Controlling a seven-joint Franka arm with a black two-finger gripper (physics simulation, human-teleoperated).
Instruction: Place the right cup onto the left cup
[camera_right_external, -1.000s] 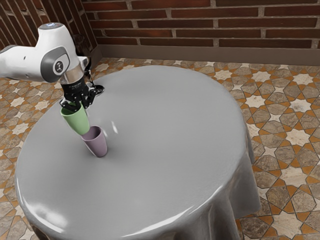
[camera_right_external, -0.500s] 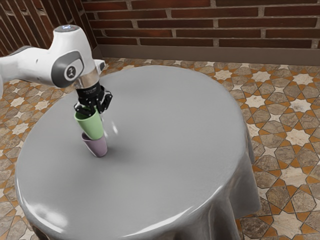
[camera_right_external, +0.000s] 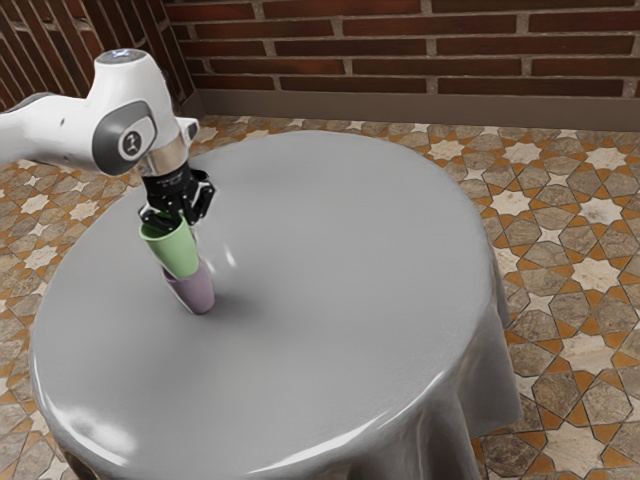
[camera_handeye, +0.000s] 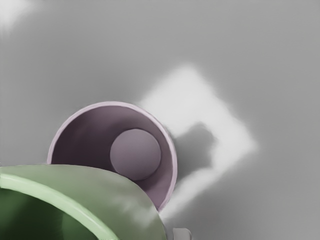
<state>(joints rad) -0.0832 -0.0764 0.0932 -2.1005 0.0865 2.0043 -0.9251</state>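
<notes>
End effector state: my gripper (camera_right_external: 178, 220) is closed on the green cup (camera_right_external: 171, 250) near its rim, left of centre in the exterior view. The green cup is clear of the tabletop. The purple cup (camera_right_external: 200, 293) stands on the round table (camera_right_external: 330, 300), just below and slightly right of the green cup in that frame.

Obstruction: the green cup's lower end overlaps the purple cup's mouth in the exterior view. Contact between the cups cannot be determined.

Surroundings: a glossy grey cloth (camera_right_external: 485, 370) covers the table and hangs in folds at the lower right of the frame. The brick wall (camera_right_external: 350, 47) spans the top, with a baseboard (camera_right_external: 400, 108) beneath it. The patterned floor (camera_right_external: 570, 290) occupies the right side.

View comparison: the wrist view exposes the purple cup's interior and round bottom, which the exterior view conceals. There, the green cup covers part of the purple rim; the remaining mouth is uncovered, beside a bright reflection (camera_handeye: 185, 90) on the table.
</notes>
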